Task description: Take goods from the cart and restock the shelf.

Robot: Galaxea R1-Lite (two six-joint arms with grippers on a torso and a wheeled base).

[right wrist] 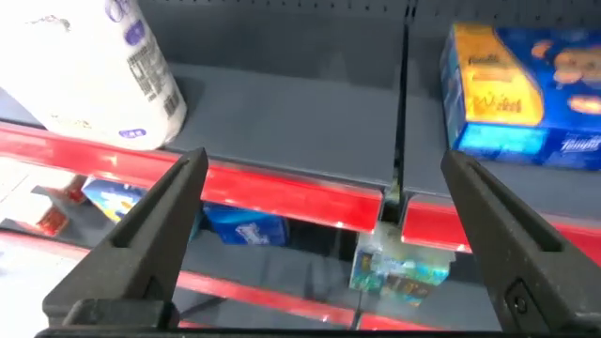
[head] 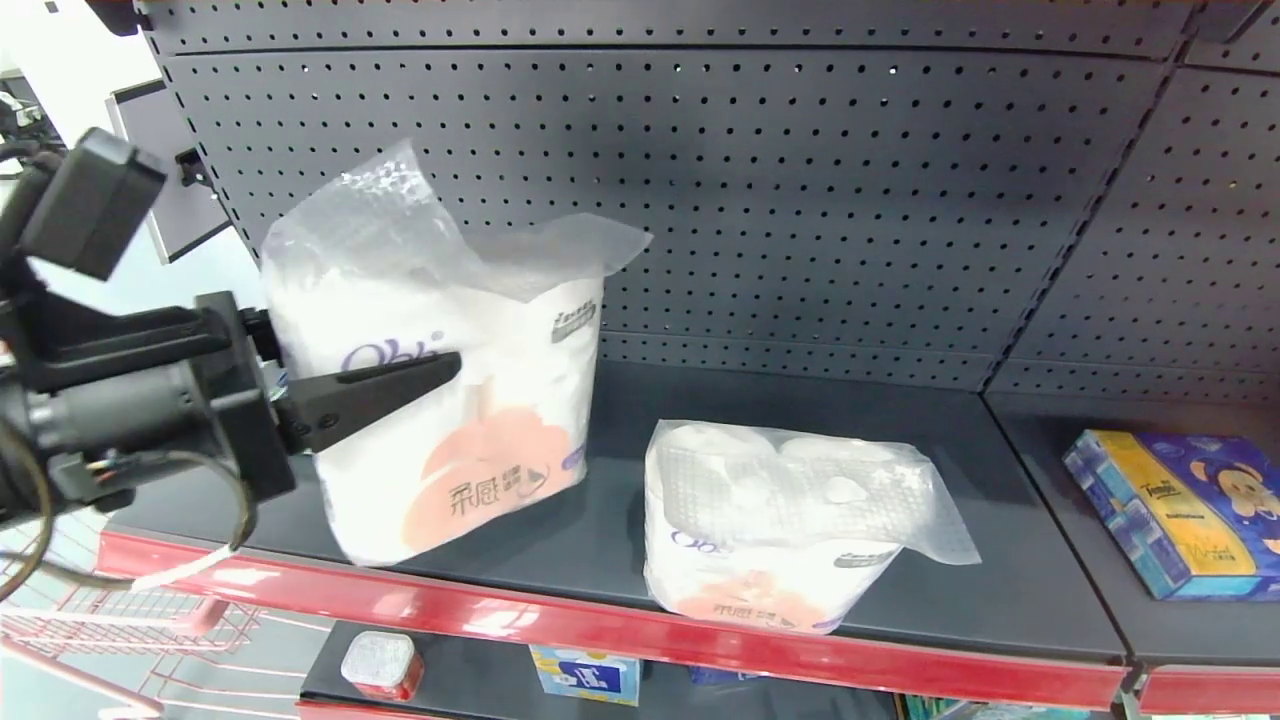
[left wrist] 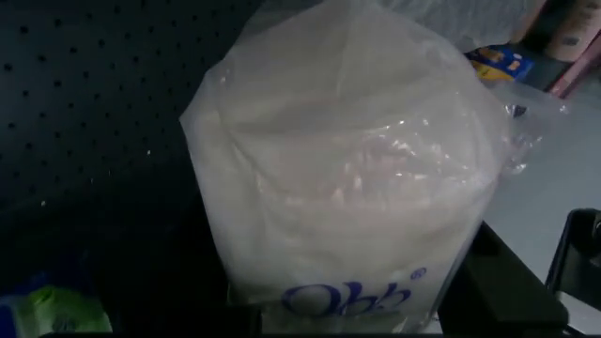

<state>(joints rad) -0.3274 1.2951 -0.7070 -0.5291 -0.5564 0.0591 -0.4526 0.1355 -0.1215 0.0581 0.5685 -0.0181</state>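
A white plastic-wrapped pack of paper rolls (head: pixel 440 420) is held slightly tilted above the left of the dark shelf (head: pixel 800 400). My left gripper (head: pixel 420 355) is shut on it, with one black finger across its printed front and the other hidden behind. The left wrist view looks straight at this pack (left wrist: pixel 347 188). A second, similar pack (head: pixel 780 520) lies near the shelf's red front edge (head: pixel 620 625); it appears again as the pack (right wrist: pixel 84 66) in the right wrist view. My right gripper (right wrist: pixel 324 161) stands open in front of the red edge (right wrist: pixel 282 192), holding nothing.
A blue and yellow tissue box (head: pixel 1180 510) lies on the neighbouring shelf bay, right of the divider. A pink wire cart (head: pixel 100 630) sits at the lower left. A small tin (head: pixel 378 662) and a blue box (head: pixel 585 672) rest on the lower shelf. Perforated back panel behind.
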